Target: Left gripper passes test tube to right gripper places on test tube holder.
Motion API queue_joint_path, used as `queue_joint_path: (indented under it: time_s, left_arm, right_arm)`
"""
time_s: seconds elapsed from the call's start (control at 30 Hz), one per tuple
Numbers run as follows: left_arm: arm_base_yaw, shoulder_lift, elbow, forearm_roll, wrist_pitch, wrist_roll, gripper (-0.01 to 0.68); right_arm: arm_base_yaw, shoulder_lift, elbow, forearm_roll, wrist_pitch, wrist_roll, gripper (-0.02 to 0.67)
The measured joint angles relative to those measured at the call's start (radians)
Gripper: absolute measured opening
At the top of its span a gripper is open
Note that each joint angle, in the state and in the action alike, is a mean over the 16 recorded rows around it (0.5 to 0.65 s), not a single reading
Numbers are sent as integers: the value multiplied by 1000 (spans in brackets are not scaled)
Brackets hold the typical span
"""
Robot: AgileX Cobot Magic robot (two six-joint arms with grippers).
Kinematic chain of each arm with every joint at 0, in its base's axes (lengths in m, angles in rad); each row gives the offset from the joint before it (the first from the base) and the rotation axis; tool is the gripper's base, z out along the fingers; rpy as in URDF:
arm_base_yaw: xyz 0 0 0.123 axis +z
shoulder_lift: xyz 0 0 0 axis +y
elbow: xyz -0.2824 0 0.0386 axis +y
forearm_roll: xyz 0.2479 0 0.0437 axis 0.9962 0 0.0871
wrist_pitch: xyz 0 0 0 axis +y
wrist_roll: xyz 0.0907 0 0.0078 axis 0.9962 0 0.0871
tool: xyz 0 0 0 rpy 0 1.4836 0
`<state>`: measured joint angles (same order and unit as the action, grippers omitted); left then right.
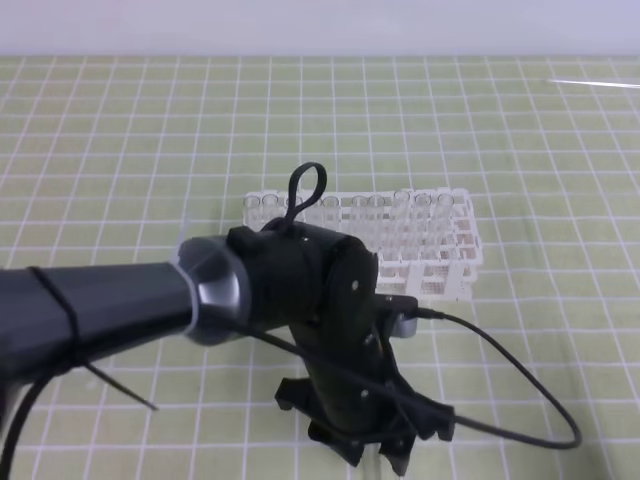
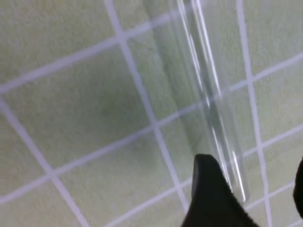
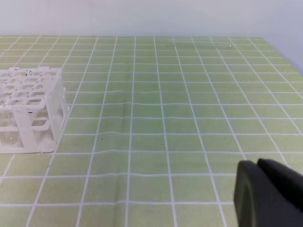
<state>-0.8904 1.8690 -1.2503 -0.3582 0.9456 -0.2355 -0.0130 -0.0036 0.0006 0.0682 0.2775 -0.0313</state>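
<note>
The left gripper (image 1: 385,455) hangs low over the mat near the front edge, on its thick black arm reaching in from the left. In the left wrist view the left gripper (image 2: 253,198) is open. The clear test tube (image 2: 208,94) lies flat on the green mat, its rounded end between the fingers and close beside the left finger (image 2: 208,194). The white test tube holder (image 1: 400,235) stands behind the arm; it also shows as the holder (image 3: 28,109) at the left of the right wrist view. The right gripper (image 3: 258,164) hovers over bare mat, its fingers together with nothing between them.
Several clear tubes (image 1: 420,215) stand in the rack. A black cable (image 1: 520,390) loops from the left wrist out to the right over the mat. The green gridded mat (image 3: 165,118) stretches right of the rack to the table's far edge.
</note>
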Motion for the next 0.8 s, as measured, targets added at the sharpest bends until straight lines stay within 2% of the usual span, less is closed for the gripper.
queue_joint_path:
  time_s: [0.8]
  left_arm:
    - [-12, 84, -44, 56, 62, -88, 31]
  right_arm:
    - [0, 0, 0, -1, 0, 0, -2]
